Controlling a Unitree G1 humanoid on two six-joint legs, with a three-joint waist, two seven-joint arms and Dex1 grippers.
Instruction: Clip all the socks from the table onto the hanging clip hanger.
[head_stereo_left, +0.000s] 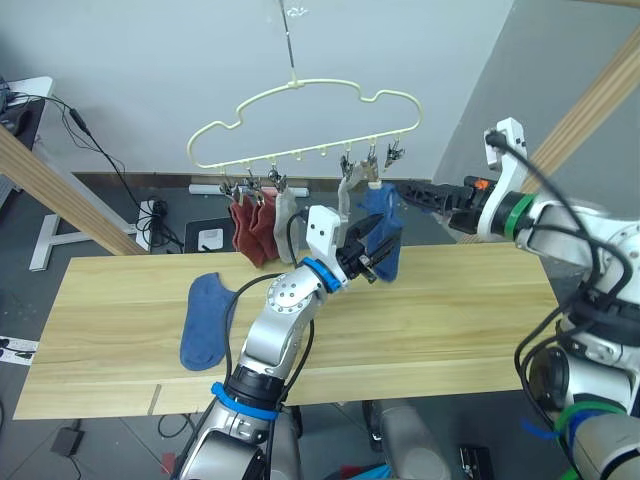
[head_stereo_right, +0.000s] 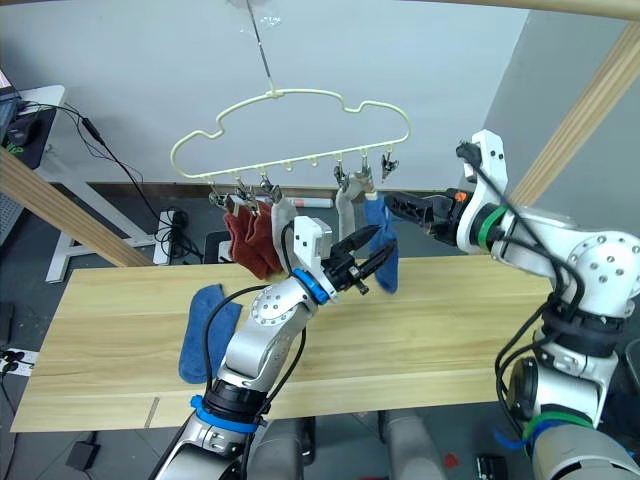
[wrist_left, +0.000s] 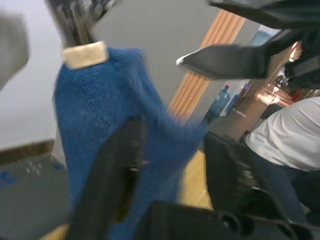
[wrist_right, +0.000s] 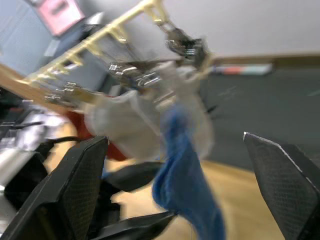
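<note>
The pale yellow clip hanger (head_stereo_left: 300, 85) hangs above the far edge of the table (head_stereo_left: 450, 320). Its clips hold two rust red socks (head_stereo_left: 250, 230), two grey socks (head_stereo_left: 285, 215) and, rightmost, a blue sock (head_stereo_left: 380, 210). My left gripper (head_stereo_left: 378, 255) is open at that blue sock's lower end, a finger (wrist_left: 120, 175) on either side of the cloth. My right gripper (head_stereo_left: 410, 192) is open too, level with the sock's top and just to its right, with nothing in it. A second blue sock (head_stereo_left: 205, 320) lies flat on the table at the left.
Slanted wooden beams stand at the left (head_stereo_left: 60, 190) and right (head_stereo_left: 590, 100) of the table. A power strip and cables (head_stereo_left: 155, 215) lie on the floor behind. A person in a white shirt (wrist_left: 285, 140) is to the right of the table.
</note>
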